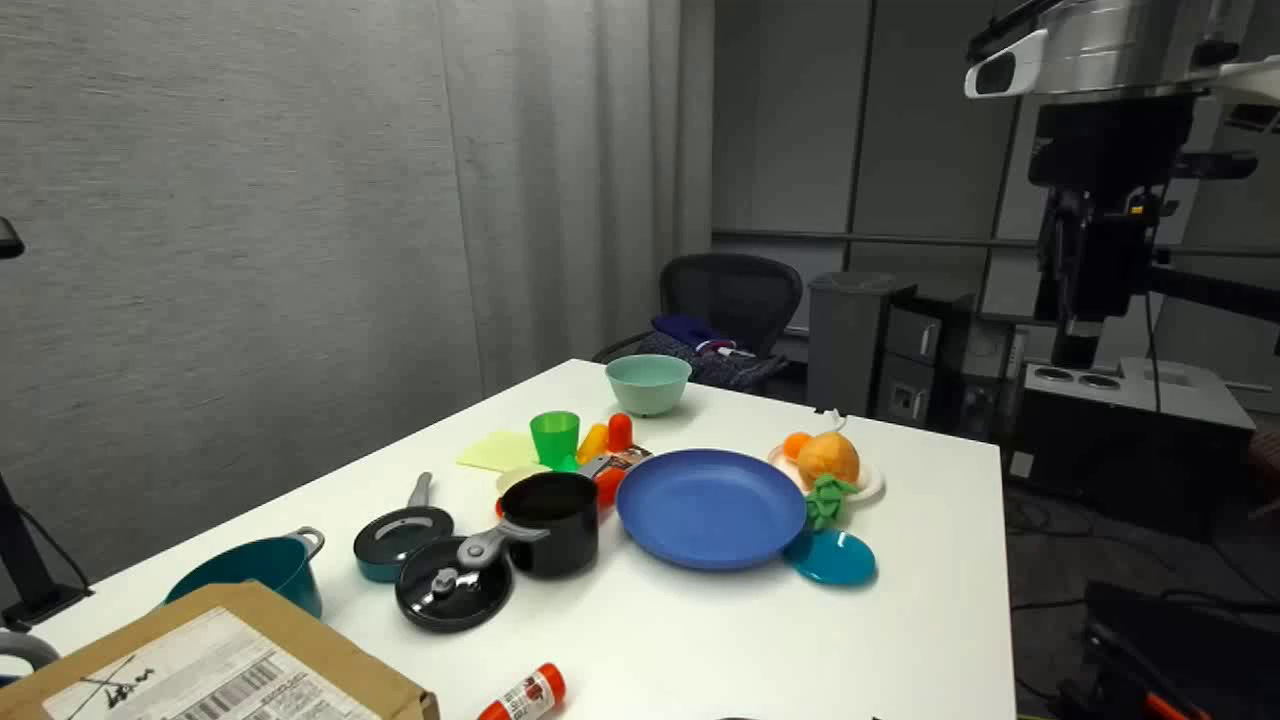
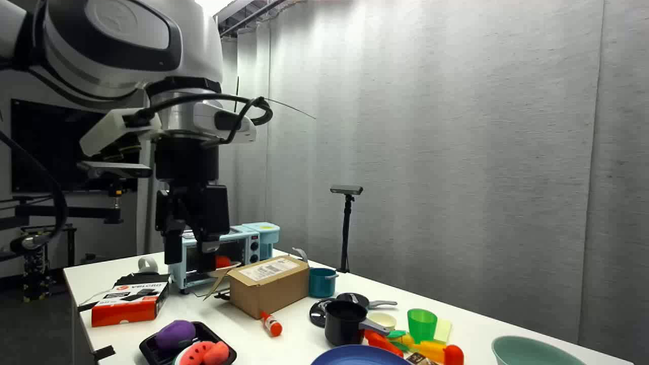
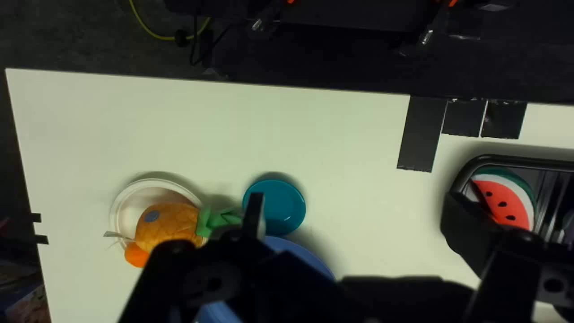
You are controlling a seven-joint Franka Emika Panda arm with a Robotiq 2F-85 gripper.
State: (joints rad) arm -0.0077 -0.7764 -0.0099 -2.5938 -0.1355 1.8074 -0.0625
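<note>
Apparently cradled by a shallow cream dish, an orange plush pineapple lies beyond one finger of the black gripper; near the opposite finger, a black rectangular tray seems to corral a red-and-green watermelon slice. Pointing down, the gripper hangs empty, fingers apart, a round teal plate showing past the pineapple-side fingertip.

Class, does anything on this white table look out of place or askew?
Yes: the orange plush pineapple overhangs the round white dish, its green leaves sticking out past the rim, so it looks carelessly placed.
</note>
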